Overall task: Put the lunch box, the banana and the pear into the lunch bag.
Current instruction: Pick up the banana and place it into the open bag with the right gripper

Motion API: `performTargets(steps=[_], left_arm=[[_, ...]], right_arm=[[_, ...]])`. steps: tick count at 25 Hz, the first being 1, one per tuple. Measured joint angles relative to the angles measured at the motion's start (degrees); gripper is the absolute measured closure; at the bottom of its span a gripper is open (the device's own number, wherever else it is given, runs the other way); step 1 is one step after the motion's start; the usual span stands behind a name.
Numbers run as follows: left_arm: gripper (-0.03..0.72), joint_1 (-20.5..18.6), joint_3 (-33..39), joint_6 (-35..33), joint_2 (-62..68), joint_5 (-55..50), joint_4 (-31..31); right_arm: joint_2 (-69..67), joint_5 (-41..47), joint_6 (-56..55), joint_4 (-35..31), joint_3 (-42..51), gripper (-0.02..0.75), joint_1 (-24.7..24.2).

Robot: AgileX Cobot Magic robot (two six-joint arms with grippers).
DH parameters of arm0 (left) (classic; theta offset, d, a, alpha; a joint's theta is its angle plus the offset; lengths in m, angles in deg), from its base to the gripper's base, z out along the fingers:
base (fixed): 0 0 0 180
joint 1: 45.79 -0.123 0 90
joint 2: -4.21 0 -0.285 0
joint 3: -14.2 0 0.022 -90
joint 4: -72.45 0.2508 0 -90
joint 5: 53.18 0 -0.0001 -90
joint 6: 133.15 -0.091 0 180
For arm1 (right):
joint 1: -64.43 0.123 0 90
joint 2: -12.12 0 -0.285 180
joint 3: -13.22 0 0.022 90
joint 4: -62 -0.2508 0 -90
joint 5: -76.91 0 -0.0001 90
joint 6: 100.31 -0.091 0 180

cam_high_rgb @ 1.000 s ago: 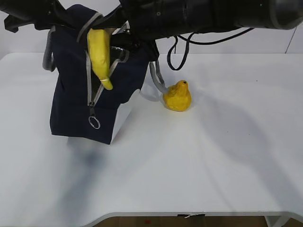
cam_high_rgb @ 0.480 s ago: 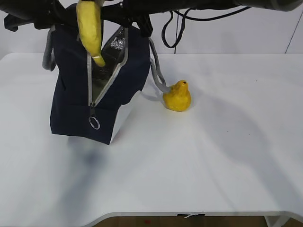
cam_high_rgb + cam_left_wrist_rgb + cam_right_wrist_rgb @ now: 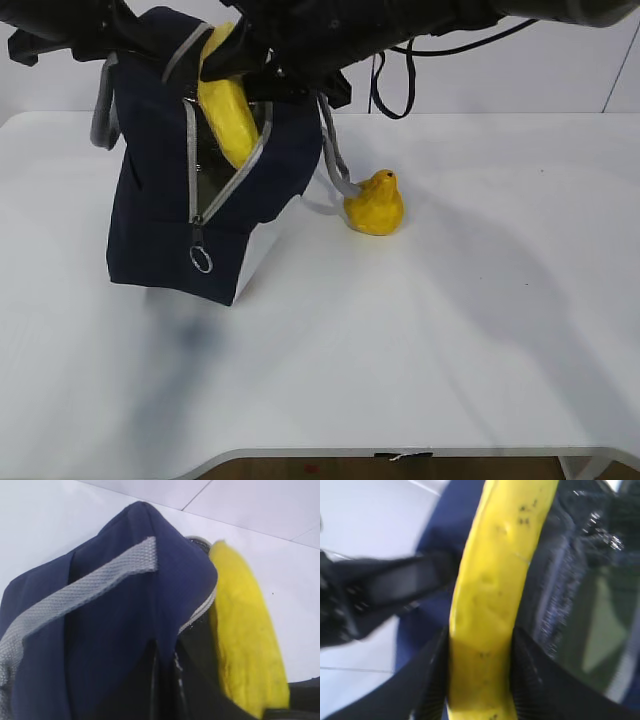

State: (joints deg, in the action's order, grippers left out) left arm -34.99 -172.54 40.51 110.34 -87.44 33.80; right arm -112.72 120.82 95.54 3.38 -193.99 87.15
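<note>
The navy lunch bag [image 3: 160, 210] stands at the left with its zipper open, ring pull [image 3: 200, 260] hanging. My right gripper [image 3: 480, 675] is shut on the yellow banana [image 3: 495, 575], holding it tilted with its lower end inside the bag's opening [image 3: 232, 110]. My left gripper [image 3: 165, 680] is shut on the bag's top fabric [image 3: 150, 580] beside the opening, the banana [image 3: 247, 640] to its right. The pear [image 3: 375, 203] sits on the table right of the bag. The lunch box is hidden; a dim greenish shape [image 3: 605, 625] shows inside the foil lining.
A grey handle [image 3: 335, 165] hangs from the bag toward the pear. The other handle [image 3: 100, 120] loops at the bag's left. A black cable [image 3: 385, 90] dangles from the right arm above the white table [image 3: 450, 330].
The banana was lifted above the bag's top, then tilted and lowered; its lower end now sits inside the open zipper. The bag and pear have not moved.
</note>
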Motion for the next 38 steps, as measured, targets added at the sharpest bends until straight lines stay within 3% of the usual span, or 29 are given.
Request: performTargets(steps=[6,26,28,33,38], left_arm=[[0.694,0.0,0.0,0.0,0.0,0.0,-0.6],[0.694,0.0,0.0,-0.1,0.0,0.0,-0.7],[0.694,0.0,0.0,-0.1,0.0,0.0,-0.7],[0.694,0.0,0.0,-0.1,0.0,0.0,-0.7],[0.694,0.0,0.0,-0.1,0.0,0.0,-0.7]], right_arm=[[-1.9,0.1,-2.7,2.1,0.0,0.441,0.0],[-5.4,1.2,0.2,-6.2,0.0,0.434,0.0],[-5.5,1.6,2.0,-6.6,0.0,0.396,0.0],[-5.6,1.8,6.8,-10.3,0.0,0.169,0.0],[-5.6,3.6,8.7,-11.2,-0.2,0.146,0.0]])
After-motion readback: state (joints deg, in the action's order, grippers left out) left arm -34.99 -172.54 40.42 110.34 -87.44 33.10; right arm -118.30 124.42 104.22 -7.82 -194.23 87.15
